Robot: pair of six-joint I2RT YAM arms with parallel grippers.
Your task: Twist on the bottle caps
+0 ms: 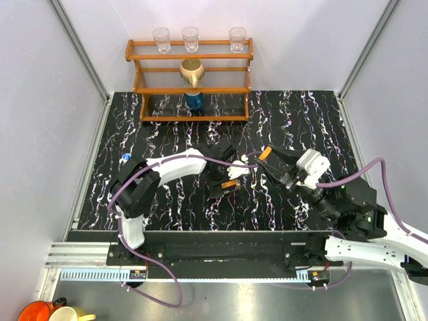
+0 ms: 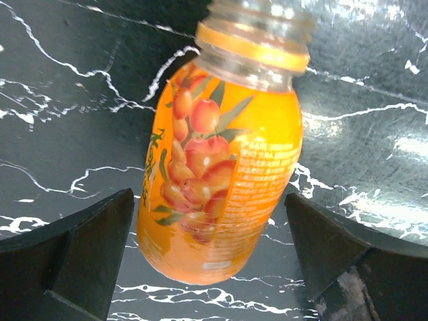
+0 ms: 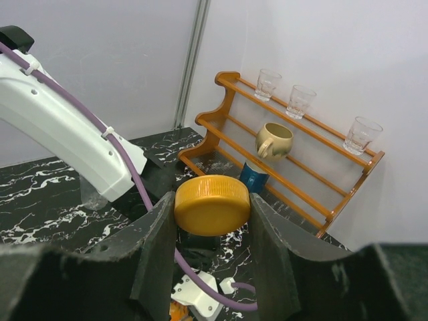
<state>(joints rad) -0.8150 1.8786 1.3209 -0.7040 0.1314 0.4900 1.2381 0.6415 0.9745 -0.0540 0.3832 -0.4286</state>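
Top external view had both arms meeting near the middle of the black marbled table. The right gripper was pinched narrow on the orange cap, one finger on each side of it, holding it up off the table. The left gripper was spread wide around the orange bottle, with a finger either side of the body. I couldn't tell if they actually touched it. The bottle neck was open, with just the orange ring below the threads. From above, the cap sat just right of the bottle, close but apart. The white and blue cap lay on the table by the left edge, well apart from both. At the back stood the wooden rack, with three glasses on top, and a mug and blue container below
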